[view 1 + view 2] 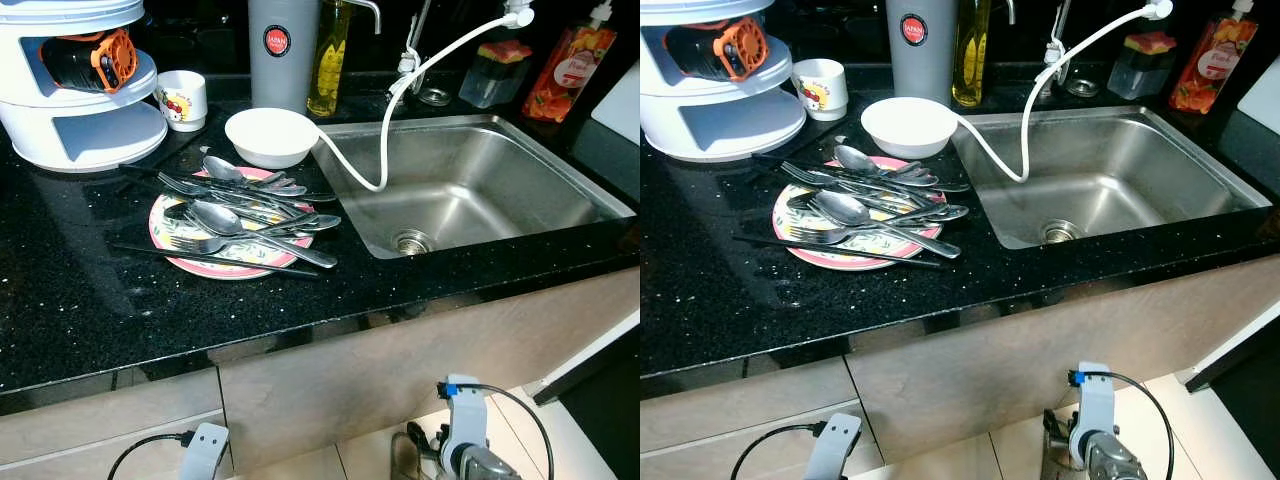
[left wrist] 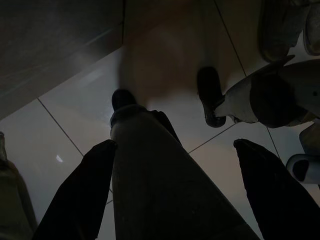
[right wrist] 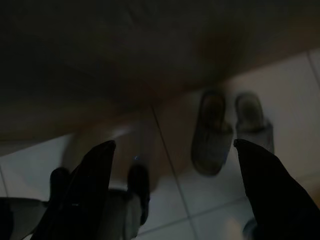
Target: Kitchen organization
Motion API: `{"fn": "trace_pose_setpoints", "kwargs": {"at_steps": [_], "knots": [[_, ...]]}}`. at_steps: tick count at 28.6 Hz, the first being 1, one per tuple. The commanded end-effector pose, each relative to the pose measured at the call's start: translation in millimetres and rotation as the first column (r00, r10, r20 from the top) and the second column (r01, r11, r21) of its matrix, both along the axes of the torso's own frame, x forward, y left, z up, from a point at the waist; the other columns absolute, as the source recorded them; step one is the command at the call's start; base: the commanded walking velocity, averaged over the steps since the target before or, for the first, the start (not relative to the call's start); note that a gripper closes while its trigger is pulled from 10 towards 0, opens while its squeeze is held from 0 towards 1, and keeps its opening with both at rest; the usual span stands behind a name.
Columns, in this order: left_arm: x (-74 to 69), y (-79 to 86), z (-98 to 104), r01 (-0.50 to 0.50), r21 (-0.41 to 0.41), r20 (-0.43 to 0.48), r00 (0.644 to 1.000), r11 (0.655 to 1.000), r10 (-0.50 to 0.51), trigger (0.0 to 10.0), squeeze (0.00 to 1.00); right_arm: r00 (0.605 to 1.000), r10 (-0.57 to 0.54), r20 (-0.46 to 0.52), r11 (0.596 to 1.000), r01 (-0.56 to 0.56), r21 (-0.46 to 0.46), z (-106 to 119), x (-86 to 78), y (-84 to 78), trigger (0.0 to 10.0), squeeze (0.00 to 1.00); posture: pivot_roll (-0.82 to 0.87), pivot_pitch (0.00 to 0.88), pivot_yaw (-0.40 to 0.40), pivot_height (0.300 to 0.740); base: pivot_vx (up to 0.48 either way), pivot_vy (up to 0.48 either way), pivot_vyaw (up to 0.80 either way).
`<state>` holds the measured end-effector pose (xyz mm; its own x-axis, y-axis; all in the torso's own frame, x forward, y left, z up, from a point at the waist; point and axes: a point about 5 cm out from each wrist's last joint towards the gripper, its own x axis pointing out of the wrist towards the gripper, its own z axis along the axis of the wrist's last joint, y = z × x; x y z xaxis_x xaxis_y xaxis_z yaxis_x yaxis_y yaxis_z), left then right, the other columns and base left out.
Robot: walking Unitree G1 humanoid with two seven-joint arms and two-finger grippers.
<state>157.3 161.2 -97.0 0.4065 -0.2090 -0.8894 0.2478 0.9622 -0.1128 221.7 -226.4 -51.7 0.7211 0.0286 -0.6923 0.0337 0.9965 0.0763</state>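
A black counter [image 1: 80,290] runs across the scene with a steel sink [image 1: 470,190] set in its right half. Left of the sink lies a plate [image 1: 170,235] piled with cutlery [image 1: 245,215]: spoons, forks and two dark chopsticks, one crossing its near edge and one its far side. Just beyond the plate stands a white bowl [image 1: 270,137], almost touching the sink's far left corner. A white hose [image 1: 385,120] loops from the far right down into the basin. Farther back are a small cup [image 1: 182,100], a grey flask [image 1: 283,50], an oil bottle [image 1: 328,60] and, at far left, a white tiered rack [image 1: 80,90]. An orange soap bottle [image 1: 572,70] stands far right.

Both arms hang low in front of the cabinet. The wrist views add what the head views lack: the left gripper [image 2: 177,150] has its fingers spread wide over pale floor tiles, with a person's leg between them. The right gripper [image 3: 175,150] is likewise spread and holds nothing, above tiles where a pair of slippers [image 3: 230,130] sits.
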Motion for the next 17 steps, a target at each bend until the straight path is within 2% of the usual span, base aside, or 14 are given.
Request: {"fn": "trace_pose_setpoints", "kwargs": {"at_steps": [1, 3, 5, 7, 9, 13, 14, 15, 17], "knots": [[-11.1, -3.7, -4.7, -0.003, -0.004, -0.046, 0.999, 1.0, 0.003, 10.0, 0.0, 0.999, 0.038, 0.03, 0.999, -0.037, -0.029, 5.1, 4.9, -3.6, 10.0, 0.0, -0.04, 0.015, -0.085, 0.74, 0.0, 0.0, 0.0], [-11.3, -4.2, -4.8, -0.003, -0.005, -0.047, 0.999, 1.0, 0.003, 10.0, 0.0, 0.998, 0.055, 0.039, 0.998, -0.053, -0.036, 6.6, 6.5, -3.4, 10.0, 0.0, -0.05, 0.017, -0.088, 0.74, 0.0, 0.0, 0.0], [-14.0, -6.0, -5.9, -0.007, -0.009, -0.053, 0.999, 1.0, 0.007, 10.0, 0.0, 0.988, 0.133, 0.077, 0.99, -0.129, -0.059, 12.6, 12.8, -1.7, 10.0, 0.0, -0.05, 0.022, -0.095, 0.74, 0.0, 0.0, 0.0], [-15.0, -6.4, -6.3, -0.008, -0.01, -0.055, 0.998, 1.0, 0.008, 10.0, 0.0, 0.985, 0.152, 0.084, 0.987, -0.147, -0.065, 13.7, 13.9, -1.1, 10.0, 0.0, -0.05, 0.022, -0.095, 0.74, 0.0, 0.0, 0.0], [-18.5, -7.5, -7.6, -0.011, -0.013, -0.065, 0.998, 1.0, 0.01, 10.0, 0.0, 0.97, 0.223, 0.095, 0.973, -0.215, -0.088, 15.4, 14.6, 1.3, 10.0, 0.0, -0.06, 0.029, -0.099, 0.74, 0.0, 0.0, 0.0], [-19.7, -8.1, -8.0, -0.014, -0.015, -0.069, 0.998, 1.0, 0.013, 10.0, 0.0, 0.96, 0.259, 0.106, 0.963, -0.249, -0.101, 17.0, 15.5, 2.5, 10.0, 0.0, -0.05, 0.03, -0.1, 0.74, 0.0, 0.0, 0.0], [-20.0, -8.3, -8.1, -0.015, -0.016, -0.07, 0.997, 1.0, 0.014, 10.0, 0.0, 0.954, 0.276, 0.119, 0.959, -0.264, -0.107, 18.7, 16.9, 3.5, 10.0, 0.0, -0.05, 0.03, -0.103, 0.74, 0.0, 0.0, 0.0], [-20.7, -8.4, -8.4, -0.018, -0.016, -0.073, 0.997, 1.0, 0.017, 10.0, 0.0, 0.925, 0.347, 0.152, 0.934, -0.327, -0.142, 24.9, 22.5, 7.3, 10.0, 0.0, -0.05, 0.03, -0.104, 0.74, 0.0, 0.0, 0.0], [-20.9, -8.4, -8.4, -0.019, -0.016, -0.074, 0.997, 1.0, 0.018, 10.0, 0.0, 0.912, 0.377, 0.163, 0.922, -0.353, -0.158, 27.4, 24.8, 8.9, 10.0, 0.0, -0.06, 0.027, -0.105, 0.74, 0.0, 0.0, 0.0]]}}
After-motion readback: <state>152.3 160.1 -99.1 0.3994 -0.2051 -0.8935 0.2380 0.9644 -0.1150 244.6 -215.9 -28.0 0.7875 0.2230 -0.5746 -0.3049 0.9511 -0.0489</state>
